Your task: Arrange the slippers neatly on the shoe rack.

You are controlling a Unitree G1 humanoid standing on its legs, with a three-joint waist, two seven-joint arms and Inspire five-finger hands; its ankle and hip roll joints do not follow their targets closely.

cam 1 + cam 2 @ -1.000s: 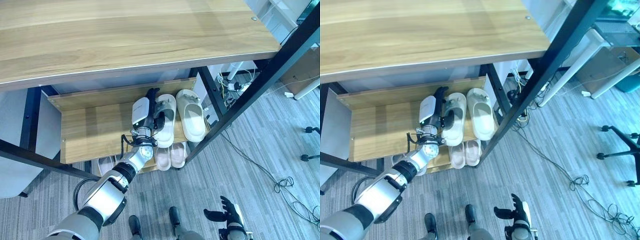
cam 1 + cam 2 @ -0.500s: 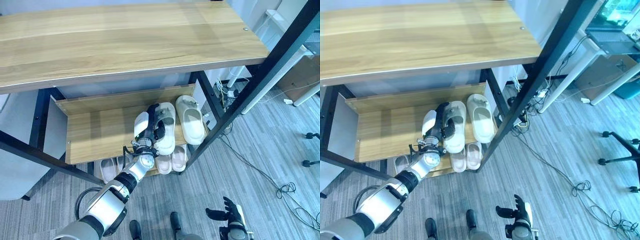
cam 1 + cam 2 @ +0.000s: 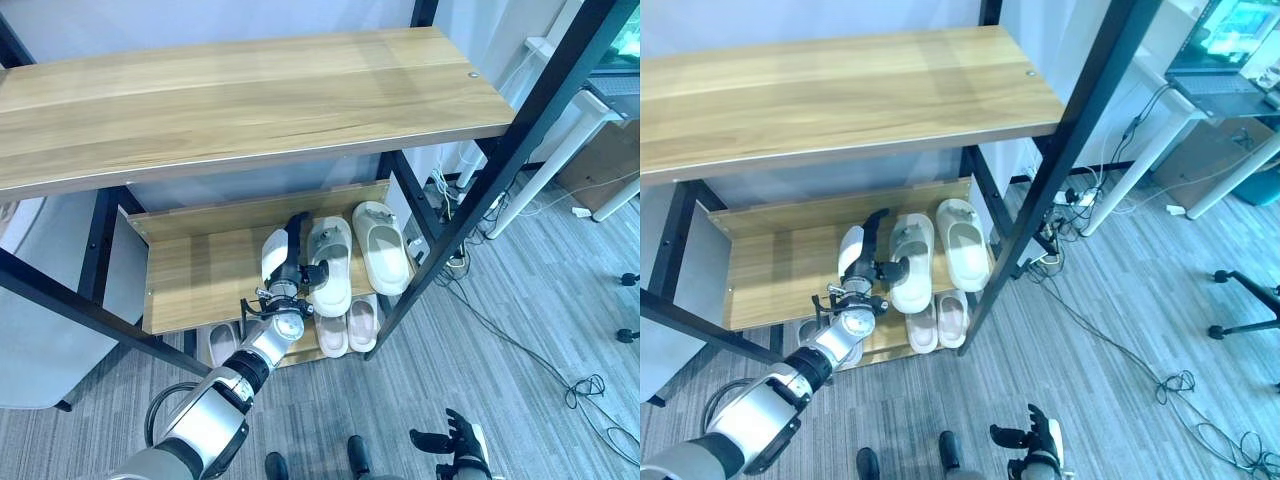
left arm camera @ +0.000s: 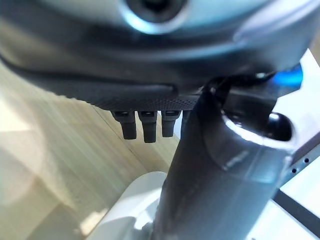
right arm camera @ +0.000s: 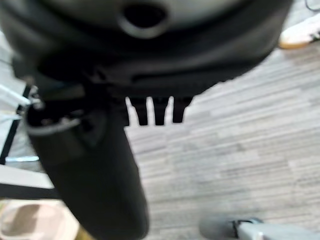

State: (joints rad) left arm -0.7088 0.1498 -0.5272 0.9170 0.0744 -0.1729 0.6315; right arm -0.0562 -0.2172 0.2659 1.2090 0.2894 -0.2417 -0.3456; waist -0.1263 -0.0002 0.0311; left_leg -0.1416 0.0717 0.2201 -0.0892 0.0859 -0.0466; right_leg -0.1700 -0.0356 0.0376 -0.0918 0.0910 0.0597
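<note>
Two pale cream slippers lie side by side on the shoe rack's middle shelf, toes toward the back: the left slipper and the right slipper. My left hand rests on the shelf just left of the left slipper, open, fingers straight toward the back board. Its thumb reaches out and touches that slipper's side. The slipper's pale edge shows under the thumb in the left wrist view. My right hand hangs low over the floor, open with fingers spread.
The rack's wide wooden top shelf overhangs the middle shelf. A black diagonal post stands at its right front. Pink slippers and another pale pair sit on the bottom shelf. Cables trail over the grey floor at right.
The camera has risen and shifted, so the whole rack sits lower in the picture. My left hand has slid off the left slipper's strap to its left side and its fingers have stayed open.
</note>
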